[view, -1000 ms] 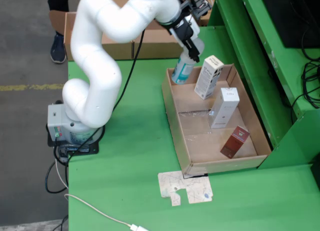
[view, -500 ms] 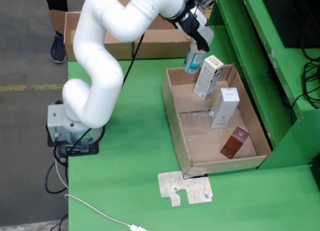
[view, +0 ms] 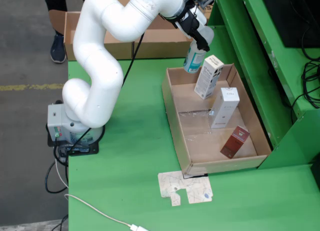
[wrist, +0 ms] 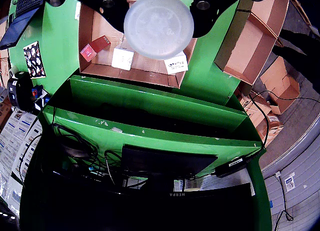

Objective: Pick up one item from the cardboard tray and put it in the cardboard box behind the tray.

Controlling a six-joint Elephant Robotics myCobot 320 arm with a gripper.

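In the fixed view my gripper (view: 198, 37) is shut on a translucent bottle with a blue label (view: 193, 60). It holds the bottle in the air over the far corner of the cardboard tray (view: 173, 112). Still in the tray are two white boxes (view: 208, 76) (view: 224, 107) and a dark red box (view: 235, 141). The cardboard box (view: 150, 42) stands behind the tray, left of the bottle. In the wrist view the bottle's round end (wrist: 158, 25) fills the space between the black fingers (wrist: 111, 7). The tray (wrist: 131, 74) and cardboard box (wrist: 252, 41) lie beyond.
A raised green shelf (view: 255, 56) borders the tray on the right. A flat cardboard scrap (view: 185, 187) lies in front of the tray. A white cable (view: 100, 214) runs at the front left. The robot base (view: 65, 127) and a person's legs (view: 58, 41) are at the left.
Since one second ago the gripper has risen with the bottle, lifting it out of the tray toward the back right. Nothing has moved in the last half second.
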